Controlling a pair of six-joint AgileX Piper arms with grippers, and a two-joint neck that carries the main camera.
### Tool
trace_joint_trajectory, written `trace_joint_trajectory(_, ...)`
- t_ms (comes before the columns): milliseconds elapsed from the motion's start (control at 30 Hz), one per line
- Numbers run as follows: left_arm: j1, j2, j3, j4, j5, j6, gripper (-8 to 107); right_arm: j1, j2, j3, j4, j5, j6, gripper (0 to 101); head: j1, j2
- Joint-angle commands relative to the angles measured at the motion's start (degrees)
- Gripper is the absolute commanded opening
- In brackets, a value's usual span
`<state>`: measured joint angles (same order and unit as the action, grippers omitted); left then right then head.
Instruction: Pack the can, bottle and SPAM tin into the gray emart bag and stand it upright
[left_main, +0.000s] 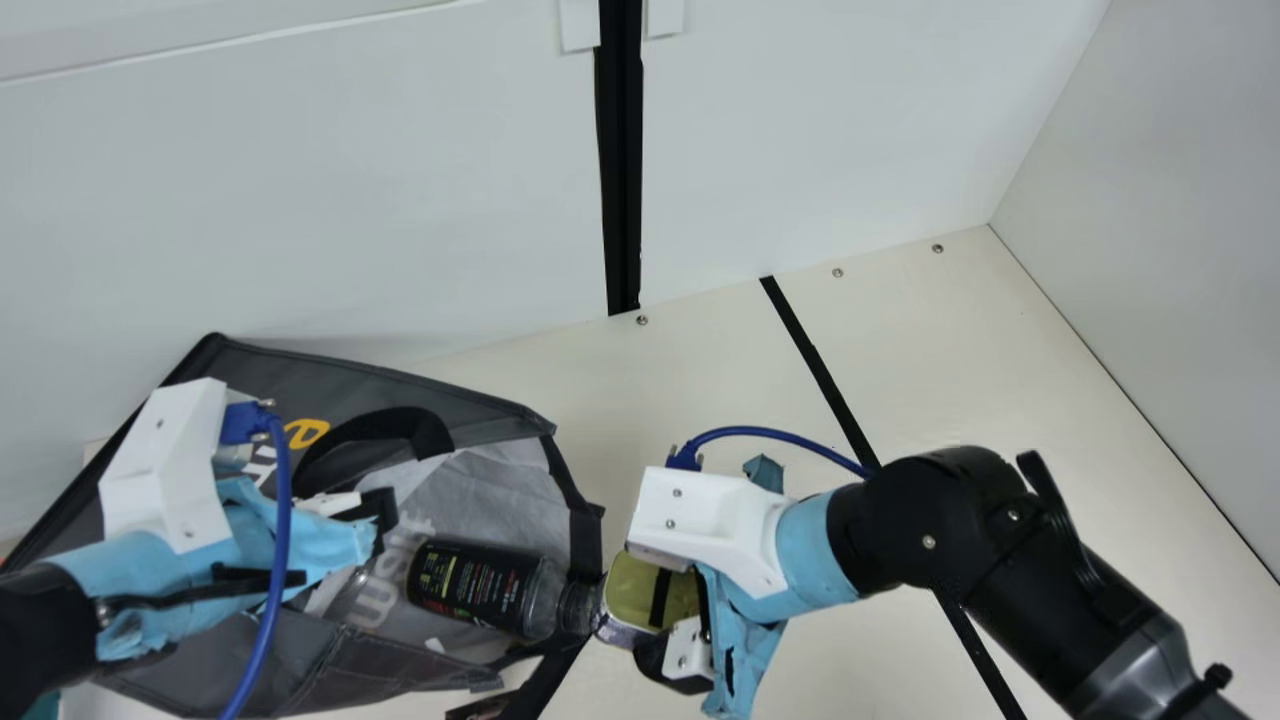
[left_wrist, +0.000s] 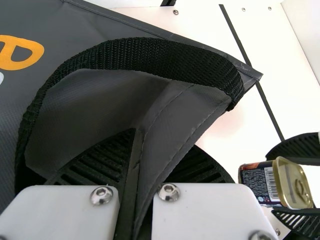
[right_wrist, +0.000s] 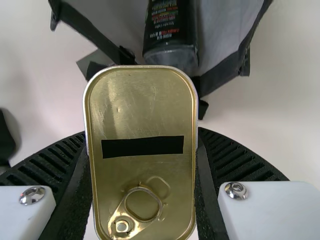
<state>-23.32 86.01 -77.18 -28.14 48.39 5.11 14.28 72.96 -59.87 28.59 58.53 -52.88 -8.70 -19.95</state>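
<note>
The gray emart bag (left_main: 390, 390) lies on its side at the left, its mouth facing right. My left gripper (left_main: 372, 512) is over it; in the left wrist view, the left gripper (left_wrist: 137, 167) is shut on a fold of bag fabric (left_wrist: 170, 112) beneath a black handle. The black-labelled bottle (left_main: 480, 590) lies inside at the mouth, also visible as a bottle (right_wrist: 169, 32) in the right wrist view. Just outside the mouth, my right gripper (left_main: 668, 615) holds the SPAM tin (left_main: 635, 592). In its wrist view, the right gripper (right_wrist: 142, 155) grips both sides of the tin (right_wrist: 142, 112).
Bare cream table (left_main: 900, 360) extends behind and right of the right arm, with a black strip (left_main: 820, 370) across it. A white wall (left_main: 300, 200) rises behind the bag. A small dark reddish item (left_main: 480, 708) is cut off at the main view's bottom edge.
</note>
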Motion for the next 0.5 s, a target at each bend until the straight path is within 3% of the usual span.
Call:
trace_joint_trajectory(0, 0.0, 0.0, 0.0, 0.0, 0.0, 0.0, -8, 0.4, -0.1, 0.6, 1.6, -1.3, -0.6, 0, -1.3, 0.0)
trace_joint_trajectory(467, 0.0, 0.0, 0.0, 0.0, 0.0, 0.0, -8, 3.2, -0.9, 5.3, 13.0, -12.0, -7.0, 0, -1.3, 0.0)
